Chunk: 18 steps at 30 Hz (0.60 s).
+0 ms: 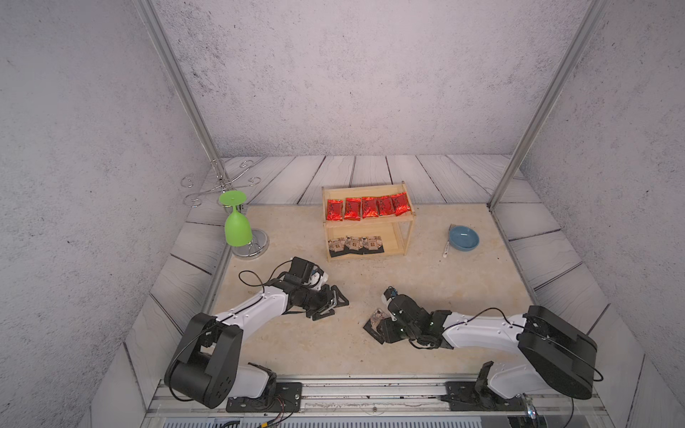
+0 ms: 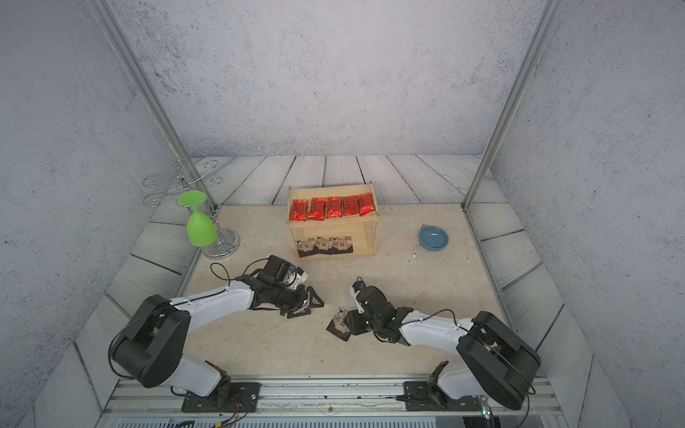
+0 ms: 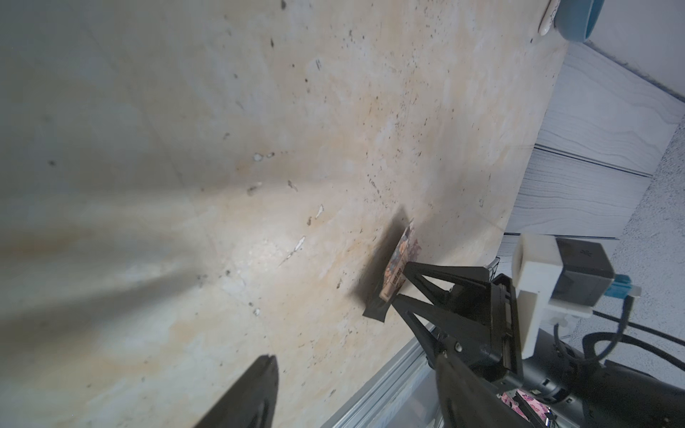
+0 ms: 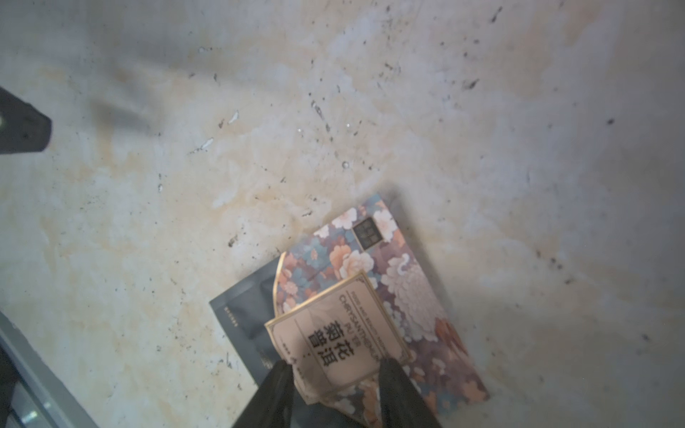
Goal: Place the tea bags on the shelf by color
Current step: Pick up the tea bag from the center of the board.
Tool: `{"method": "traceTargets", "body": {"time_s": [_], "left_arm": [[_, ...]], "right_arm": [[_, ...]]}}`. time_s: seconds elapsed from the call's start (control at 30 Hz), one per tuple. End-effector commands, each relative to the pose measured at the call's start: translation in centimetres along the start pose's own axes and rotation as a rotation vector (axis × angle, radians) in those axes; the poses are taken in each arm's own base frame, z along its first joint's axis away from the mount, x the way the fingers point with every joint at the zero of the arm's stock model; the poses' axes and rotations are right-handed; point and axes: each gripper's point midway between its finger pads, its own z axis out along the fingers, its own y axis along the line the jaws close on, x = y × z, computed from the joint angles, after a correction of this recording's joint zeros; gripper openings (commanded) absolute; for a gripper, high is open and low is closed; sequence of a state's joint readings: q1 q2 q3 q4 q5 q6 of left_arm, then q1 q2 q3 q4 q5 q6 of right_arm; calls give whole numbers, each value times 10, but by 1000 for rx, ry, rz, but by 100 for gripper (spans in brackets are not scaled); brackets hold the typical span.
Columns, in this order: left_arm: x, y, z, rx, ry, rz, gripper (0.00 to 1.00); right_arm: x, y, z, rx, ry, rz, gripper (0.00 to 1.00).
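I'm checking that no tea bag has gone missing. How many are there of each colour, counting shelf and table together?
Red sachets: 5, all on the shelf's top board.
Black packets: 4, with 3 on the lower board and 1 loose packet off the shelf, between the right claw's fingers.
Total: 9 tea bags.

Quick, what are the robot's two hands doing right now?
Left gripper: open, empty.
Right gripper: fingers closing on the black tea bag.
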<state>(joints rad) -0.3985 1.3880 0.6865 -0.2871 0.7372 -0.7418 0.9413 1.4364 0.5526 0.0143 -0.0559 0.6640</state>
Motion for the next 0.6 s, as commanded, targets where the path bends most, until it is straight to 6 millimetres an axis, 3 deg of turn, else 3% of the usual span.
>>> {"method": "traceTargets", "body": {"time_s": [0.0, 0.1, 0.23, 0.37, 0.57], "left_arm": [[-5, -11, 12, 21, -22, 34, 73], [-3, -27, 31, -19, 20, 97, 72], [-2, -25, 45, -32, 53, 105, 71], [3, -21, 51, -42, 79, 112, 71], [13, -21, 65, -36, 142, 130, 69]], "right_arm": [[-5, 4, -5, -84, 12, -77, 43], [-19, 2, -16, -136, -67, -27, 43], [-19, -11, -20, -143, -113, 77, 37], [-17, -21, -13, -172, -138, 144, 26], [-10, -31, 4, -188, -99, 198, 18]]}}
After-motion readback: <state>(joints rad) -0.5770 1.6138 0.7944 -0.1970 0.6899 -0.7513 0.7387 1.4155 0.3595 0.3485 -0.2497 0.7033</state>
